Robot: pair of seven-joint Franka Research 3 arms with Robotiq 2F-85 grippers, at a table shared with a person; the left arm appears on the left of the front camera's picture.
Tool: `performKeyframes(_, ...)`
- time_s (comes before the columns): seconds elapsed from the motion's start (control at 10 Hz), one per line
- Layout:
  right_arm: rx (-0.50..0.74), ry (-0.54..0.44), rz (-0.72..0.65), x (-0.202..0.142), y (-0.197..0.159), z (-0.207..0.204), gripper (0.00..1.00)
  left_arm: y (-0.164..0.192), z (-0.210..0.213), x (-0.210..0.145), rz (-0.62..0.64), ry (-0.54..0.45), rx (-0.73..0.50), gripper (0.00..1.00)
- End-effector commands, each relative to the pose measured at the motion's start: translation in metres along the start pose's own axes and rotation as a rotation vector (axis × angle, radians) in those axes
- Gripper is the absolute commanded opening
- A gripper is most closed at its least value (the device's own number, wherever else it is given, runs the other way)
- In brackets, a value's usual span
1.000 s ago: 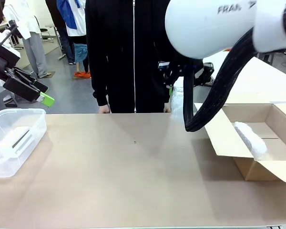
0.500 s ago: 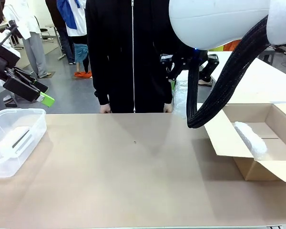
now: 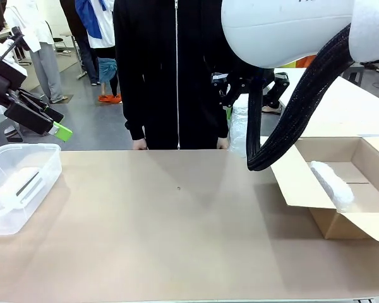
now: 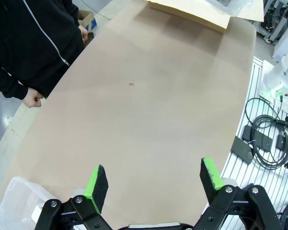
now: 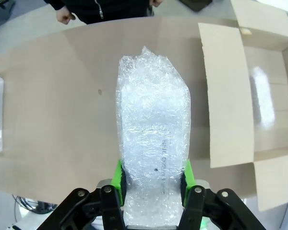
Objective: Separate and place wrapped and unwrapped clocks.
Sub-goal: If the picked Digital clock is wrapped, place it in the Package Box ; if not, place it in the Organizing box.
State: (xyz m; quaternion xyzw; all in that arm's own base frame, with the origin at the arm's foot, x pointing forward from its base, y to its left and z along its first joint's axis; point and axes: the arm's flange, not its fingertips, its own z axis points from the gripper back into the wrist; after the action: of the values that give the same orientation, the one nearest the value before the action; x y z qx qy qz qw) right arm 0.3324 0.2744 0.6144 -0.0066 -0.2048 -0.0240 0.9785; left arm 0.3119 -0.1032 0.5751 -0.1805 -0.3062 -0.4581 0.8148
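Bubble-wrapped and bulky, one wrapped clock bundle (image 5: pixel 153 139) stands clamped between the green pads (image 5: pixel 118 176) of the right end effector (image 5: pixel 152 178), which has closed on the bundle's upper part. In the front view that same bundle (image 3: pixel 239 129) hangs in the air beside the person's black jacket (image 3: pixel 170 69), above the far edge of the tan counter (image 3: pixel 164 233) and just left of the open cardboard box (image 3: pixel 360 189). The right end effector (image 3: pixel 242 95) shows there as a black frame under the big white arm housing, partly hidden by a black corrugated cable.

A second wrapped bundle (image 3: pixel 331 183) lies inside the cardboard box, along its left wall; from the right wrist it appears as a pale streak (image 5: pixel 261 96) on the box floor.

The unwrapped white clock (image 3: pixel 19 186) rests tilted in the clear plastic tub (image 3: pixel 47 154) at the counter's left edge, with its dark screen showing as a narrow strip.

The left end effector (image 4: pixel 153 184) holds nothing, its jaws spread wide, raised above the bare counter near the tub (image 4: pixel 14 206). In the front view its green pad (image 3: pixel 62 131) sits up above the tub.

The person's hands (image 3: pixel 138 144) hang at the counter's far edge, fists loosely curled.
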Motion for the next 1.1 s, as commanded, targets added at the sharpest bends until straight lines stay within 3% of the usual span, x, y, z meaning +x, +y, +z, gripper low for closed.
performKeyframes(0.0, 0.005, 0.002, -0.007, 0.000, 0.000, 0.000, 0.00, 0.001, -0.001, 0.001, 0.001, -0.005, 0.010, 1.00)
performKeyframes(0.8, 0.005, 0.002, -0.007, 0.000, 0.000, 0.000, 0.00, 0.001, -0.001, 0.001, 0.001, -0.005, 0.010, 1.00)
performKeyframes(0.9, -0.001, 0.000, 0.000, 0.000, 0.000, 0.000, 0.53, 0.001, -0.001, 0.001, 0.001, -0.005, 0.010, 1.00)
performKeyframes(1.0, -0.008, -0.038, -0.098, 0.030, -0.040, 0.013, 0.53, 0.001, -0.001, 0.001, 0.001, -0.005, 0.010, 1.00)
